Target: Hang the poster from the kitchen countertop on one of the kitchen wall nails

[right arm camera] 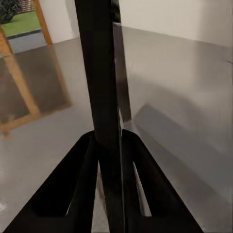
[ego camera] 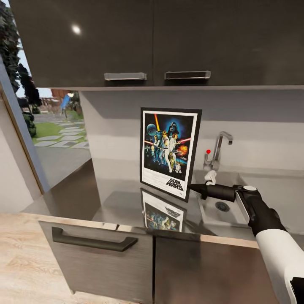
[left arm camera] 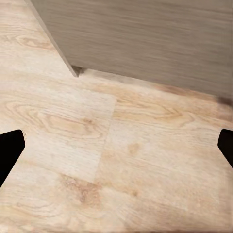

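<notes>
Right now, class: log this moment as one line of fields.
right gripper: shut on poster edge | poster: upright, above kitchen countertop | left gripper: open, over floor | hanging: not yet done

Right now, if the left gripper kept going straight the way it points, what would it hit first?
Most likely the pale wooden plank floor, which the open left gripper faces. The grey-brown cabinet front lies off that line, though depth is unclear.

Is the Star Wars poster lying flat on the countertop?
No, the poster stands upright above the countertop, pinched at its edge by the right gripper.
</notes>
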Available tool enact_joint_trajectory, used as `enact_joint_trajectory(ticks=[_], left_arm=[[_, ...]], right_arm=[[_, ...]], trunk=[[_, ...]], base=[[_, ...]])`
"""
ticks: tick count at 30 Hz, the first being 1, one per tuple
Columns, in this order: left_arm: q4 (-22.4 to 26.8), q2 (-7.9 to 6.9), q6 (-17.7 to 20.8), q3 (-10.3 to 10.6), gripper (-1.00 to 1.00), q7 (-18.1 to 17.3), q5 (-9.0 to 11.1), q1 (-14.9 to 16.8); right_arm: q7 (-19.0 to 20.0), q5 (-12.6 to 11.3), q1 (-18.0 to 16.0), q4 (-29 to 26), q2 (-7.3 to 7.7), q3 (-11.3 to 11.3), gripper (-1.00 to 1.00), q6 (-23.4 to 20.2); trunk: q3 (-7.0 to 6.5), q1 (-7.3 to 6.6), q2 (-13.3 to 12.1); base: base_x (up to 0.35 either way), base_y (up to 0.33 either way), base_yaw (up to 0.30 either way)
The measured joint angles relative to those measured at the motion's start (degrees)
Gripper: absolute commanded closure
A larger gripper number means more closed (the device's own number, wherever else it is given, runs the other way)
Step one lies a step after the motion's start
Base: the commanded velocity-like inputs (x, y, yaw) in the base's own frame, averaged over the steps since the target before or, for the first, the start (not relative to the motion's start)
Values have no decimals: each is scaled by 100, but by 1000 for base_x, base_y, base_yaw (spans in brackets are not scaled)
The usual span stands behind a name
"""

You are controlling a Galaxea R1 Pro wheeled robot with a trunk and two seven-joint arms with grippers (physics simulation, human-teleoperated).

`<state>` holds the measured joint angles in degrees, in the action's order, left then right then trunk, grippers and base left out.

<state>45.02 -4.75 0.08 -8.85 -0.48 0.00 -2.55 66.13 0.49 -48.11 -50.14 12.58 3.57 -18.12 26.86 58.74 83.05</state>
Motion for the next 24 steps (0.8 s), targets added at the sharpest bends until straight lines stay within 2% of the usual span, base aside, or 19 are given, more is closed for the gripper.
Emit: enact_joint_trajectory(ticks=[7, 24], left_arm=[[1, 0, 0, -1, -100, 0, 0, -1], [1, -69, 4, -2, -100, 0, 7, 0]], right_arm=[[-3, 0, 7, 0, 0, 0, 100, 0], [-4, 0, 5, 5, 1, 0, 100, 0]], trunk=[[-20, 0, 0], [-81, 1, 0]], base=[[-87, 57, 239], [-220, 192, 263]])
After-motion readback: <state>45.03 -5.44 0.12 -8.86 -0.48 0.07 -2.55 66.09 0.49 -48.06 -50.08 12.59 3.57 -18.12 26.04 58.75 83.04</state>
